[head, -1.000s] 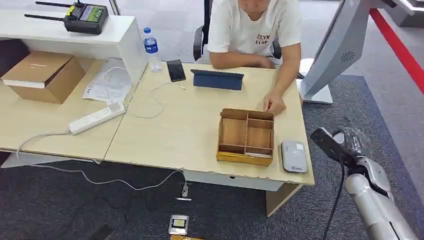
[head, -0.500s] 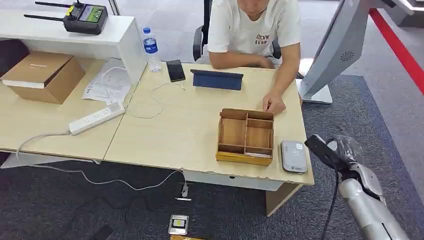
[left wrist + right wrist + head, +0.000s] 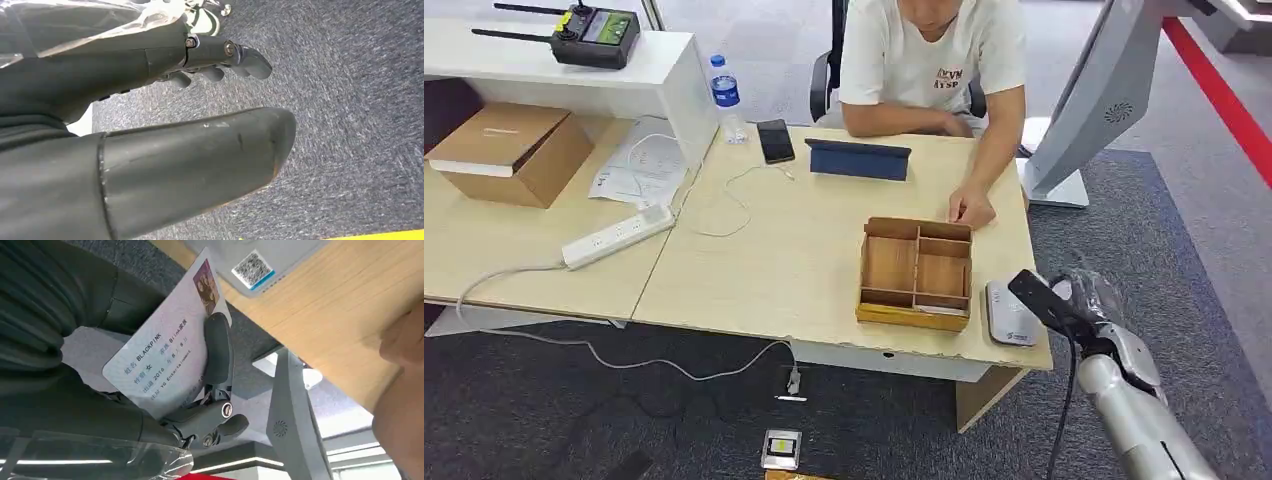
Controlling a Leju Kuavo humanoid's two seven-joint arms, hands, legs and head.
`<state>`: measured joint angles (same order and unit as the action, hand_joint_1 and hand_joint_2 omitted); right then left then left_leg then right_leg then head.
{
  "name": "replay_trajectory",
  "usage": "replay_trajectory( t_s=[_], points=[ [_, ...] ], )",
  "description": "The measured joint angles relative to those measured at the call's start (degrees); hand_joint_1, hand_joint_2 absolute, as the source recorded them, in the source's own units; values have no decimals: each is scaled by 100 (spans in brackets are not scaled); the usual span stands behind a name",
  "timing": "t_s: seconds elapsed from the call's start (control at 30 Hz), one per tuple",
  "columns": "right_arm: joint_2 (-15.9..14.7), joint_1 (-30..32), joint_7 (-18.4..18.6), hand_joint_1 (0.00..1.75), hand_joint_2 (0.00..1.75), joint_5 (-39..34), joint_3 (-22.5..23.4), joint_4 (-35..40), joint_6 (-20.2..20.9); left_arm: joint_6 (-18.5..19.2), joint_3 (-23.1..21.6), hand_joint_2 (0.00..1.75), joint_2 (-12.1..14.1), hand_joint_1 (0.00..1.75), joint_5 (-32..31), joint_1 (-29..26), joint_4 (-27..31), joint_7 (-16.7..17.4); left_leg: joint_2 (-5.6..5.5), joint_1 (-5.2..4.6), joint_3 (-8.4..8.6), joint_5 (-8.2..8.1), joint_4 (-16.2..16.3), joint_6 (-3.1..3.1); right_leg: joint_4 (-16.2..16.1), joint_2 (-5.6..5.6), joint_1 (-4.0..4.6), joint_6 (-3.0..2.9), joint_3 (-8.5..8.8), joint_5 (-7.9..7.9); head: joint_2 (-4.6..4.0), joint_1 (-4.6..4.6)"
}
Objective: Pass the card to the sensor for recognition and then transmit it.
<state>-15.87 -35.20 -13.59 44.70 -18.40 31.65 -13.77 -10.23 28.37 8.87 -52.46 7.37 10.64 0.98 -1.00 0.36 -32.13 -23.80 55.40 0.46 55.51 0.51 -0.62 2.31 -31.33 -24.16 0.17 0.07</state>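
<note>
Holding the ID card (image 3: 165, 350) pinched between thumb and fingers of our right hand (image 3: 1079, 305), we hover at the desk's (image 3: 774, 270) right edge, the grey card reader (image 3: 1011, 312) lying just beside it at nine o'clock. The card is white with printed text and a small photo; our left hand (image 3: 165, 130) hangs released over carpet, much farther off.

A silver, rounded right arm (image 3: 1139, 425) is seen, with a black cable run along it. The right hand (image 3: 1074, 305) is made of dark grey parts under clear plastic wrap. The left hand (image 3: 165, 130) is fitted with a thick grey thumb, darker fingers (image 3: 235, 52) and silver screws.
</note>
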Motion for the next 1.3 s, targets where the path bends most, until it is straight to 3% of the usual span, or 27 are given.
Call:
replay_trajectory(
  t_s=[1.3],
  points=[
    [227,318,-59,175,175,-468,-184,-133,135,-42,0,0,-13,0,-66,-14,0,31,2,0,12,0,0,0,-1,1,0,-1,7,0,0,2]
  ],
)
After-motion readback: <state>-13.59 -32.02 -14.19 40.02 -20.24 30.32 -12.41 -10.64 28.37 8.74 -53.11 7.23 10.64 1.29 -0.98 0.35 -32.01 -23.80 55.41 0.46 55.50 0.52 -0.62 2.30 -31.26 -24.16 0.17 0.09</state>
